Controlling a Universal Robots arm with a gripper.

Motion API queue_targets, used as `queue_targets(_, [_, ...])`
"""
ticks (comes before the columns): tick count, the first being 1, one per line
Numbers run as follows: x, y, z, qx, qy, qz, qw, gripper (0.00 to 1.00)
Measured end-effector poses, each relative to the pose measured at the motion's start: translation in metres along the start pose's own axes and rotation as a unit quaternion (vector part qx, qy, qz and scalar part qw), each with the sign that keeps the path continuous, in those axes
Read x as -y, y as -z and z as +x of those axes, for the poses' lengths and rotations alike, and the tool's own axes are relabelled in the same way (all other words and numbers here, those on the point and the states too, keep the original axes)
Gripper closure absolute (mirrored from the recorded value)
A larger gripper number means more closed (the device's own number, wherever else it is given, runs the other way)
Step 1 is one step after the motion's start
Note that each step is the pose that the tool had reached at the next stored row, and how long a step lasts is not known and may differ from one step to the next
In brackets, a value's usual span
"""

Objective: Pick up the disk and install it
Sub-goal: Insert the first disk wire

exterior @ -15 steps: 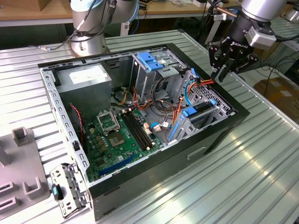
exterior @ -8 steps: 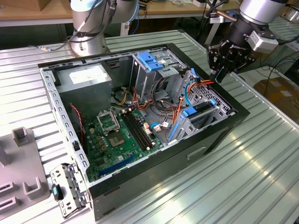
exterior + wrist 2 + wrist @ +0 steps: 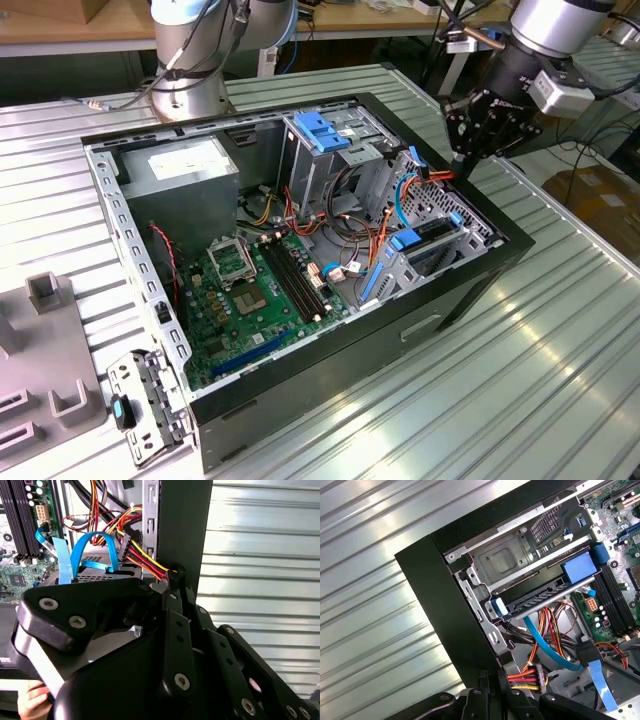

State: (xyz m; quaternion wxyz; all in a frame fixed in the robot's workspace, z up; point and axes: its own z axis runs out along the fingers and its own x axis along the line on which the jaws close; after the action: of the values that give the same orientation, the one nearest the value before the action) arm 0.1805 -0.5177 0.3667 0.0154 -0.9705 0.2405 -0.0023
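- Gripper (image 3: 460,162) hangs over the PC case's edge (image 3: 505,240) on the exterior view's right. It's nearly closed, closing on the power cables. In the second wrist view a person's hand (image 3: 30,700) is close by: pinch risk.
- Motherboard (image 3: 250,290) is exposed. A snagged cable could whip across it.
- Light-blue latch plate (image 3: 322,130) on the tall cage looks like the carrier: wrong-target risk.
- Disk (image 3: 432,231) lies in the low bay just below the gripper. Can't tell if it's latched, so it may be half-seated.
- Power cable bundle (image 3: 522,676) sits right at the gripper, and the blue data cable (image 3: 547,650) crosses nearby. Either could snag or pinch.
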Motion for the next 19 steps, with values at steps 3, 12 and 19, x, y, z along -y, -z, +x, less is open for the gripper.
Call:
queue_targets(3, [0.0001, 0.0041, 0.0, 0.0, 0.0, 0.0, 1.0, 0.83])
queue_targets(12, [0.0005, 0.0168, -0.0001, 0.0002, -0.002, 0.0, 1.0, 0.83])
queue_targets(19, [0.0005, 0.0163, -0.0002, -0.0012, -0.045, 0.0001, 0.99897, 0.83])
